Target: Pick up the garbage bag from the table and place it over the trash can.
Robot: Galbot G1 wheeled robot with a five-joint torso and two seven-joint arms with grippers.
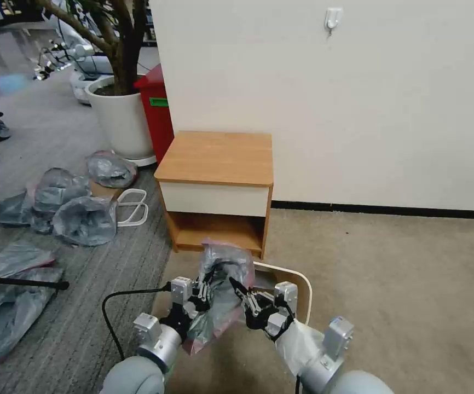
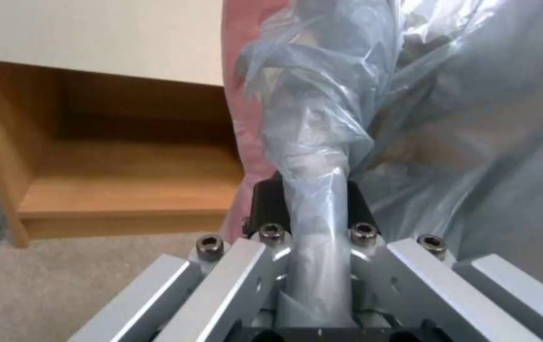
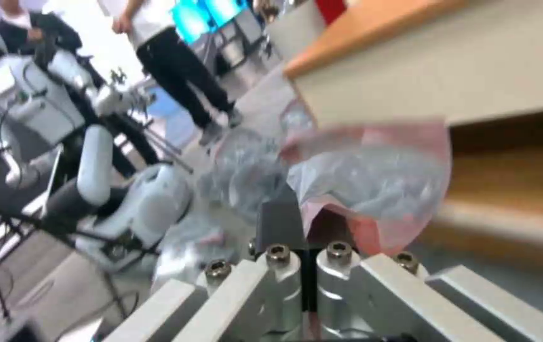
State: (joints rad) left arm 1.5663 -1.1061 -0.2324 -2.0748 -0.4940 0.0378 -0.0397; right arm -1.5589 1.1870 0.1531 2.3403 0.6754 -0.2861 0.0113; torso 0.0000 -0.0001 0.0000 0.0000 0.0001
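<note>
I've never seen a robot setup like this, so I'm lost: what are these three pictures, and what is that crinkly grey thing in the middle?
It is a wheeled robot with two arms. The wide picture comes from its head camera; the other two from cameras on its wrists. The left gripper and right gripper are both shut on a garbage bag, thin grey plastic with a pink rim, held up between them. Just behind it stands a beige trash can, then a small wooden table against the wall. More grey bags lie on the floor.
</note>
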